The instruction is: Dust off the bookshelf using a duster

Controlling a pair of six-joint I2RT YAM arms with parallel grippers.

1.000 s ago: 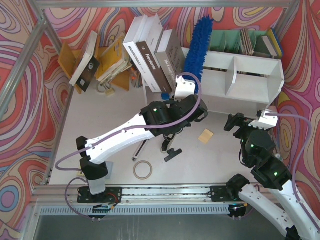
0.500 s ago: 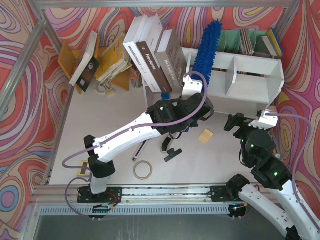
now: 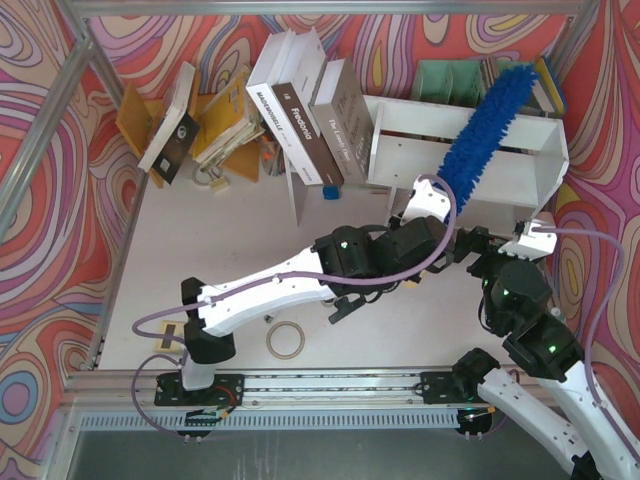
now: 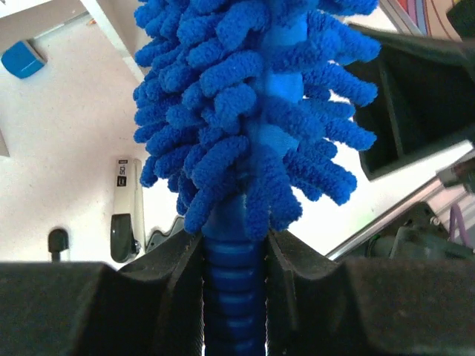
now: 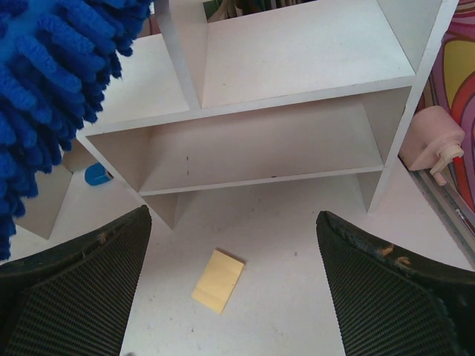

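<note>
The white bookshelf (image 3: 410, 160) stands at the back right of the table. The blue fluffy duster (image 3: 490, 125) lies slanted across its right half, tip toward the far right corner. My left gripper (image 3: 440, 195) reaches in from the left, in front of the shelf. It is shut on the duster's ribbed blue handle (image 4: 234, 297), with the strands (image 4: 252, 111) fanning out just past the fingertips (image 4: 234, 248). My right gripper (image 3: 468, 245) hangs open and holds nothing, high in front of the bookshelf (image 5: 297, 59). The duster (image 5: 44, 96) shows at the right wrist view's upper left.
A small yellow wooden block (image 5: 218, 279) lies on the table under my right gripper (image 5: 231, 222). Leaning books (image 3: 300, 100) and a green file organiser (image 3: 445, 80) stand at the back. A wooden ring (image 3: 285, 340), a stapler (image 4: 125, 211) and a pink bottle (image 5: 430, 141) are nearby.
My left arm has swung right, carrying the duster from the shelf's left end across the upper tier to its right half. The right arm has not moved.
</note>
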